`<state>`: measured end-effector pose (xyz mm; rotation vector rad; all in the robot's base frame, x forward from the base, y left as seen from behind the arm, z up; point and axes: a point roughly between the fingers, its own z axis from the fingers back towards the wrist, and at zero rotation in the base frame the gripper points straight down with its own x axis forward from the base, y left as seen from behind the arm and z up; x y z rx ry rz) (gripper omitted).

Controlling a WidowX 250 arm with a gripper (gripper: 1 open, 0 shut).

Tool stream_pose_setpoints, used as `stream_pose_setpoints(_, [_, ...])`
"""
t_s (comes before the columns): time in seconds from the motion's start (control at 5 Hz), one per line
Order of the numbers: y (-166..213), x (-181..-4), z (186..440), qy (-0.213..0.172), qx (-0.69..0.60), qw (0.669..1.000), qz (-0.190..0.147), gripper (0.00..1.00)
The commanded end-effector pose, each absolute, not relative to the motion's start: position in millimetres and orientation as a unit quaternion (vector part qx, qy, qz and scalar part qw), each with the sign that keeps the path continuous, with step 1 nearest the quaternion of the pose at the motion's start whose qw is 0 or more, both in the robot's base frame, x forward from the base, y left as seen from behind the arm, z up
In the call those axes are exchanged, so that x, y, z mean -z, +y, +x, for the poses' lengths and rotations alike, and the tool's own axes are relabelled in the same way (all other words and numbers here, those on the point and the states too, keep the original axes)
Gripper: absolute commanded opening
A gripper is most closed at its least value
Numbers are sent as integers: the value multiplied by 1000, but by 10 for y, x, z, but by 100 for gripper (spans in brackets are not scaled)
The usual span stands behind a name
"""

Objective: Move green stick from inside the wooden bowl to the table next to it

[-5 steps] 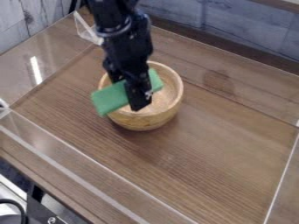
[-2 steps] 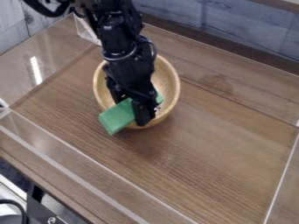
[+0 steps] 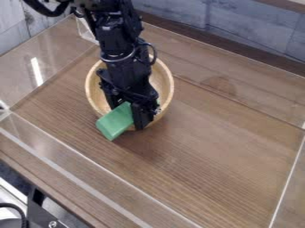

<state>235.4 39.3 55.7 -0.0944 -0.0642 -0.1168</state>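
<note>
So the green stick is sitting at roughly the 6 o'clock side of the wooden bowl, tilted and poking out past the near rim, and the claw is right up against it, looks to me like it's clamped on the stick's upper end. My guess is it's gripped near one end so the rest can clear the wall first, with the arm reaching in over the bowl from about 12 o'clock. Bare counter lies just beyond at 5 to 7 o'clock, so a short move toward 7 then lowering should do it, though the rim could snag.
</note>
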Motion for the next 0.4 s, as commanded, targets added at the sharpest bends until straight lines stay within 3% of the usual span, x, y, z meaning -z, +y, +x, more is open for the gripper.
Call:
stream_pose_setpoints(0.0, [456,-587,2451,-52,48,996,-54,100])
stream_pose_setpoints(0.2, [436,-576,2541,-56,32,996,-63,100])
